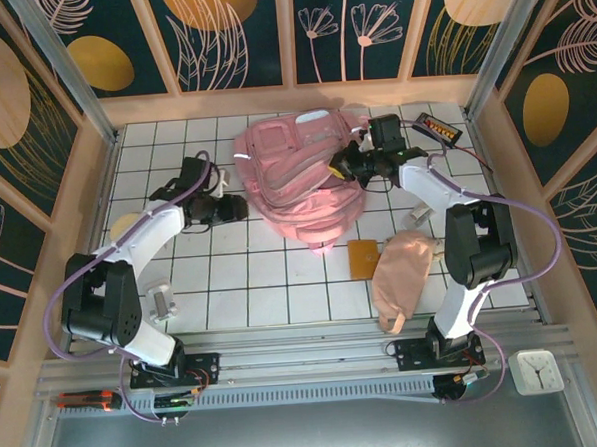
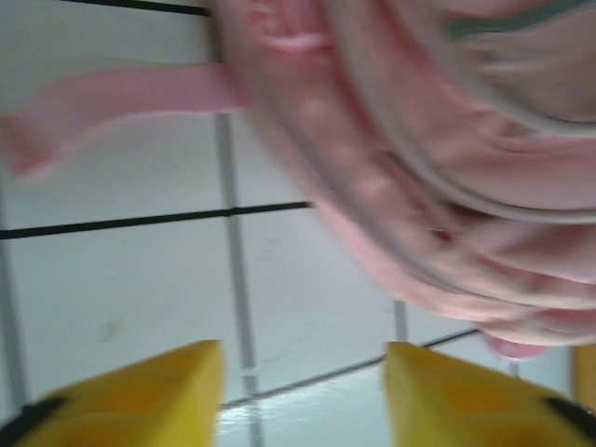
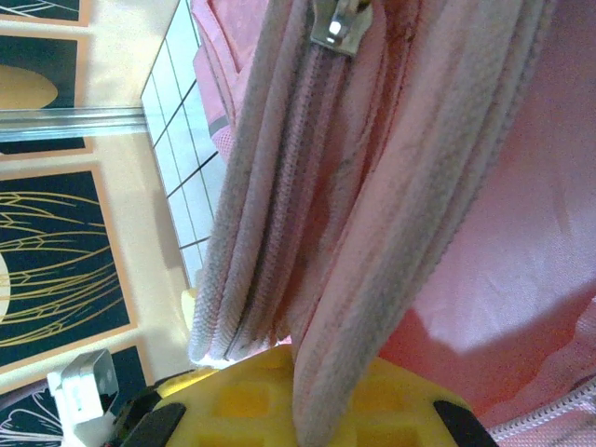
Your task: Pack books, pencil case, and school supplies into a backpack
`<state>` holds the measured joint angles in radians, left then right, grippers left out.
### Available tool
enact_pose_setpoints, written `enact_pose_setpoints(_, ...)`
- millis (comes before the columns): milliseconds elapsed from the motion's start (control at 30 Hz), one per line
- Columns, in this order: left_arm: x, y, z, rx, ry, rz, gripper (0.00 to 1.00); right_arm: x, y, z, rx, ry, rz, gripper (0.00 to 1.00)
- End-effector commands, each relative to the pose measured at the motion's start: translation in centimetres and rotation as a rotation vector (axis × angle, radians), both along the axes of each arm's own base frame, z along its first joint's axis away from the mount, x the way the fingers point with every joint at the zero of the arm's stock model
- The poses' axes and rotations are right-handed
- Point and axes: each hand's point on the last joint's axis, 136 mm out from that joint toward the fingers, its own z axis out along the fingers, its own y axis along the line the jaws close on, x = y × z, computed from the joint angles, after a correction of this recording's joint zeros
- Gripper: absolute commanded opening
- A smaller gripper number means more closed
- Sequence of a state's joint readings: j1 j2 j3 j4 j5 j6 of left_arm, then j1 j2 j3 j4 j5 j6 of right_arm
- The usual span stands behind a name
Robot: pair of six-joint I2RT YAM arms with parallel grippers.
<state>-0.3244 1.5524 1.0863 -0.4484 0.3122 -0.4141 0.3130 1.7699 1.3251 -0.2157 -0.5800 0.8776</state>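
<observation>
Right gripper (image 1: 344, 167): clamped on zippered rim of pink backpack (image 1: 291, 169); thin fabric may slip free, collapsing the mouth. Left gripper (image 2: 303, 377): jaws apart, empty.

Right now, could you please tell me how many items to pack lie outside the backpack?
2. The orange pad lies on the table just nearer than the backpack; the pencil case lies against the pad's right edge. Any books may be hidden inside.

Mid-rear on tiled bench (image 1: 232, 287): big pink fabric backpack (image 1: 296, 174); soft peach fabric pouch (image 1: 402, 278) front-R; flat orange square pad (image 1: 364, 258) just L of it; black rectangular gadget (image 1: 440, 127) rear-R.
</observation>
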Motion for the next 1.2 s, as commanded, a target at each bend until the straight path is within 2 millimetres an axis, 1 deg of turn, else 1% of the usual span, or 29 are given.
enact_pose_setpoints(0,0.2,-5.9,4.1,-0.196,-0.05,-0.05,0.57,-1.4,3.2,3.6,0.062,-0.08,0.069,0.0)
enact_pose_setpoints(100,-0.2,-8.7,4.1,-0.322,0.01,-0.023,0.57,-2.3,4.9,3.2,0.067,-0.061,0.091,0.0)
enact_pose_setpoints(133,-0.3,-9.5,4.1,-0.342,0.021,-0.024,0.57,-2.5,5.3,3.4,0.072,-0.053,0.088,0.0)
enact_pose_setpoints(167,-0.3,-9.9,4.3,-0.352,0.023,-0.022,0.58,-2.7,5.9,4.0,0.077,-0.063,0.093,0.0)
enact_pose_setpoints(200,-0.2,-9.9,4.4,-0.353,0.024,-0.003,0.59,-2.8,6.6,5.0,0.073,-0.084,0.098,0.0)
enact_pose_setpoints(233,-0.3,-9.5,4.5,-0.35,0.026,0.024,0.6,-2.8,7.5,6.7,0.052,-0.137,0.111,0.0)
enact_pose_setpoints(300,-0.3,-8.7,4.8,-0.339,0.013,0.063,0.63,-2.9,8.9,8.9,-0.015,-0.212,0.142,0.0)
enact_pose_setpoints(333,-0.4,-8.5,5.0,-0.343,0.011,0.073,0.66,-2.9,9.5,9.7,-0.033,-0.242,0.156,0.0)
enact_pose_setpoints(367,-0.6,-8.2,5.1,-0.348,0.011,0.081,0.67,-3.1,10.1,9.9,-0.038,-0.259,0.168,0.0)
enact_pose_setpoints(400,-0.8,-8.1,5.2,-0.357,0.009,0.083,0.68,-3.3,10.6,9.6,-0.032,-0.259,0.174,0.0)
enact_pose_setpoints(467,-1.2,-7.9,5.0,-0.364,0.015,0.089,0.68,-3.9,11.5,7.9,0.012,-0.201,0.196,0.0)
enact_pose_setpoints(500,-1.4,-7.9,4.6,-0.366,0.025,0.088,0.68,-4.3,12.4,7.5,0.037,-0.19,0.209,0.0)
enact_pose_setpoints(567,-1.7,-7.8,3.9,-0.355,0.042,0.094,0.68,-4.9,13.8,7.4,0.059,-0.192,0.225,0.0)
enact_pose_setpoints(633,-1.6,-7.6,3.7,-0.357,0.037,0.103,0.69,-5.1,14.9,7.3,0.072,-0.185,0.241,0.0)
enact_pose_setpoints(733,-1.5,-7.9,3.9,-0.37,0.032,0.095,0.69,-5.2,15.5,7.3,0.082,-0.184,0.245,0.0)
enact_pose_setpoints(800,-1.4,-7.6,3.4,-0.343,0.036,0.103,0.69,-5.1,15.7,7.4,0.084,-0.183,0.247,0.0)
enact_pose_setpoints(867,-1.2,-7.4,3.0,-0.319,0.035,0.108,0.65,-5.0,15.8,7.7,0.088,-0.186,0.247,0.0)
enact_pose_setpoints(933,-0.9,-7.6,3.1,-0.317,0.033,0.105,0.57,-5.1,16.1,7.8,0.088,-0.186,0.249,0.0)
enact_pose_setpoints(1033,-0.2,-7.8,3.2,-0.309,0.028,0.108,0.47,-5.3,16.4,7.5,0.091,-0.179,0.254,0.0)
enact_pose_setpoints(1100,0.2,-7.8,3.3,-0.307,0.025,0.113,0.45,-5.4,16.7,7.4,0.095,-0.174,0.257,0.0)
enact_pose_setpoints(1167,0.5,-8.1,3.5,-0.317,0.026,0.114,0.45,-5.6,17.0,7.1,0.097,-0.167,0.263,0.0)
